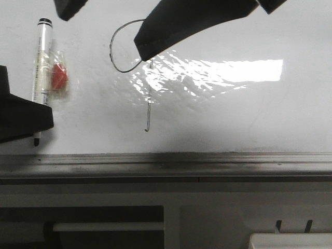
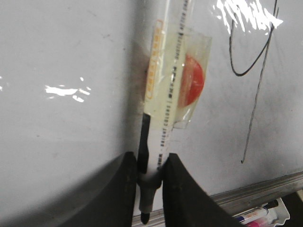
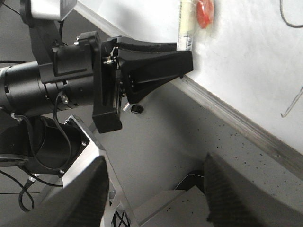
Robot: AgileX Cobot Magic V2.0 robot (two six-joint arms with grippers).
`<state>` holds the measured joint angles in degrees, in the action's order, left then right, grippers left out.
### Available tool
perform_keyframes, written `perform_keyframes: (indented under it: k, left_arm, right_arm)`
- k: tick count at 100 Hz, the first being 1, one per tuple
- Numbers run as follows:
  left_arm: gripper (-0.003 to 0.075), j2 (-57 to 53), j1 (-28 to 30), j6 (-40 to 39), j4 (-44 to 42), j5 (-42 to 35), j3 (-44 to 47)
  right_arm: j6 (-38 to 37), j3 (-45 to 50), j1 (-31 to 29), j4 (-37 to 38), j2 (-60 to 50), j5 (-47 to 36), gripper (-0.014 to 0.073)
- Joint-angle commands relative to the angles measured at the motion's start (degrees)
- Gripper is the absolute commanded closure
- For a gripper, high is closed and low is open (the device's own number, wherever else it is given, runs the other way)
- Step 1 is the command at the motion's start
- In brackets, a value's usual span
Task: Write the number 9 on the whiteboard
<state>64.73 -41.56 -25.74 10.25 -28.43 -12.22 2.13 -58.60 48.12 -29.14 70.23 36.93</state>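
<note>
black number 9 (image 1: 136,67) lies right of left claw (image 2: 150,176), clenched on marker (image 2: 163,109).

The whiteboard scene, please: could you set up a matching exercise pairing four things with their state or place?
Things:
1. marker
2. number 9
3. left end effector
4. right end effector

States or places:
A. open, holding nothing
B. drawn in thin black line on the whiteboard
C. lying against the board with a red piece under clear tape beside it
D. shut on the lower barrel of the pen

Pairs: 1-C, 2-B, 3-D, 4-A
</note>
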Motion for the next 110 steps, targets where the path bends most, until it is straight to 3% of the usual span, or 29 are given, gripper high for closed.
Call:
perform_keyframes:
  k: [1, 13, 20, 34, 43, 97, 104, 110]
  left_arm:
    - [0.074, -0.4, -0.1, -0.6, 1.0, -4.1, -1.7]
    - [0.0736, -0.4, -0.1, -0.6, 1.0, -4.4, -1.7]
    - [0.069, -0.4, -0.1, -0.7, 1.0, -4.5, -1.7]
    - [0.0466, -0.4, -0.1, -0.8, 1.0, -4.5, -1.7]
    - [0.0393, -0.4, -0.1, -0.8, 1.0, -4.5, -1.7]
    - [0.0384, -2.7, -0.1, -1.3, -7.7, -11.0, -1.7]
    - [0.0384, -4.5, -0.1, -1.3, -9.7, -11.0, -1.7]
    - [0.0386, -6.4, -0.1, -1.3, -10.7, -10.4, -1.7]
  right_arm:
    - [0.2, -1.9, 0.0, -1.8, -1.6, -2.3, 0.0214]
    - [0.2, -1.9, 0.0, -2.0, -1.6, -2.1, 0.0214]
    - [0.2, -1.9, 0.0, -2.0, -1.6, -2.0, 0.0214]
    - [0.2, -1.9, 0.0, -2.0, -1.6, -2.0, 0.0214]
    - [0.2, -1.9, 0.0, -2.0, -1.6, -2.2, 0.0214]
    - [0.3, -1.9, 0.0, 0.7, -1.6, -3.3, 0.022]
    - [0.4, -1.9, 0.0, 2.8, -1.9, -4.3, 0.0271]
    - [0.4, -1.8, 0.0, 3.5, -2.5, -5.5, 0.0368]
